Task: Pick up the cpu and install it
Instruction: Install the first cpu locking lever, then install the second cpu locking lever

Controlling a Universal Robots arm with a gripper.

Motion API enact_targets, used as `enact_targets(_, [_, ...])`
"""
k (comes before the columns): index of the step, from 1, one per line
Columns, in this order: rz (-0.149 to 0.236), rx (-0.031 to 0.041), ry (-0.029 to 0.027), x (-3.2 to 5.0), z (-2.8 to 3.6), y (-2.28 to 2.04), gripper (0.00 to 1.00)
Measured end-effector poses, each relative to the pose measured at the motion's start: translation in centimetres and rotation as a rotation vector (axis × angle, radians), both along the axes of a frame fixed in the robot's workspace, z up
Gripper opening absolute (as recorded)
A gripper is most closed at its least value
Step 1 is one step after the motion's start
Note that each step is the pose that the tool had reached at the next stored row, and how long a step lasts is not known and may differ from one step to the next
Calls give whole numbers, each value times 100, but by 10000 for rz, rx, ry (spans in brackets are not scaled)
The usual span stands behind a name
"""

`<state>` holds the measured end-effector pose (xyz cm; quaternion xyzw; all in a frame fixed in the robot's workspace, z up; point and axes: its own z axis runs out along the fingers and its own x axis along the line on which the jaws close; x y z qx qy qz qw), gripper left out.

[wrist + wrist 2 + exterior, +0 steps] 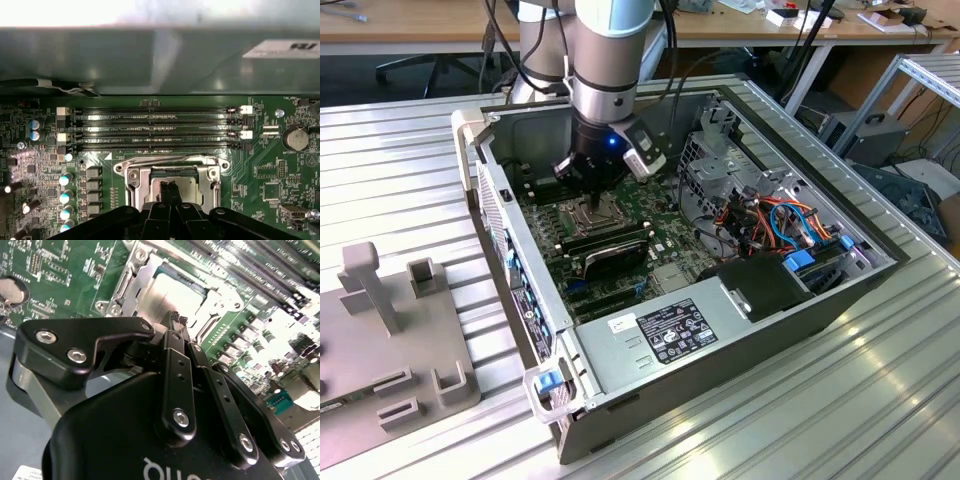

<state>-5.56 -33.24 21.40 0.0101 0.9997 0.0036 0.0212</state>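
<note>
- The cpu (186,184) lies flat inside the socket frame (131,176) on the motherboard (272,172); its pale metal top also shows in the second wrist view (172,295), directly beyond the fingertips.
- The gripper (169,187) points down at the cpu; in both wrist views its two black fingers (176,351) stand pressed together, tips meeting, with nothing visible between them. The tips sit over the near part of the chip; whether they touch it cannot be told.
- The socket frame rims the cpu on all sides of the jaws, with screws at its corners and a thin lever wire (204,329) just beside the tips.
- Beyond the socket, ahead of the jaws in the first wrist view, four long memory slots (155,129) run parallel, close to the frame edge, with white latches (245,109) at their ends.
- To one side of the jaws stands a row of capacitors (65,197); to the other, a coin cell battery (297,139), well apart.
- In the exterior view the gripper (601,192) is lowered into the open computer case (720,365); case walls stand around the board, a drive cage with orange and blue cables (790,225) lies toward the exterior view's right, and the power supply (665,335) toward the near edge.
- The case rests on a ribbed metal table (880,400); a grey fixture plate (390,340) lies at the exterior view's left, and wooden desks (420,20) stand behind.
</note>
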Motion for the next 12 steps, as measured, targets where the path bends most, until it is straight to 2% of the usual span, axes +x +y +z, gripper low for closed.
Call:
enact_targets(1, [-24, -1, 41, 3, 0, -35, 11])
enact_targets(2, [-39, 0, 51, 7, 0, -48, 11])
enact_targets(12, [-38, -1, 66, 101, 0, -49, 11])
